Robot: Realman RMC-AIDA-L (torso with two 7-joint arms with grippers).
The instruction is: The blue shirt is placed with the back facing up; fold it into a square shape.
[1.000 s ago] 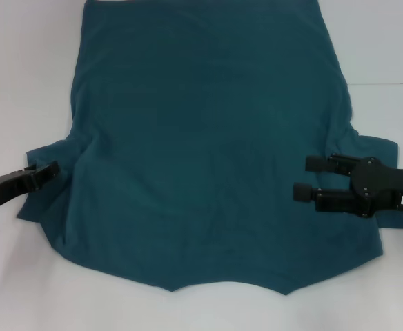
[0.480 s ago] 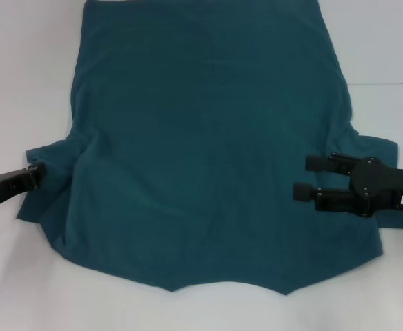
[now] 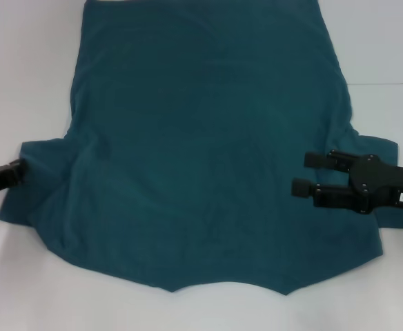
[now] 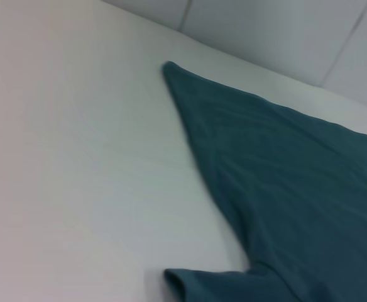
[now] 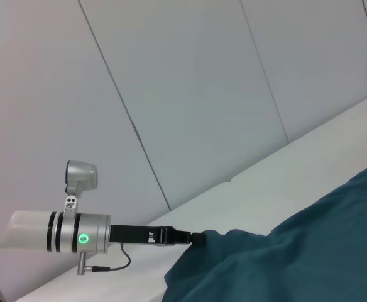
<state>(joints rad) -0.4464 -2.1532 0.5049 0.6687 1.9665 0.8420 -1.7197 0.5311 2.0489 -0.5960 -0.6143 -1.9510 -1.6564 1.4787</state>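
Note:
The blue shirt (image 3: 201,152) lies spread flat on the white table, plain side up, with its hem at the far edge of the head view. My left gripper (image 3: 16,171) is at the table's left side, shut on the edge of the left sleeve (image 3: 32,186). The right wrist view shows that same grip (image 5: 196,239) at the cloth's corner. My right gripper (image 3: 302,173) hovers open over the shirt's right side, beside the right sleeve (image 3: 384,148), its fingers pointing left with nothing between them. The left wrist view shows only shirt cloth (image 4: 296,176), table and wall.
The white table (image 3: 22,69) shows bare on both sides of the shirt and along the near edge. A grey panelled wall (image 5: 190,75) stands behind the table in the right wrist view.
My left gripper has drawn back to the left, and the left sleeve has spread out leftwards with it. The right gripper has stayed almost still.

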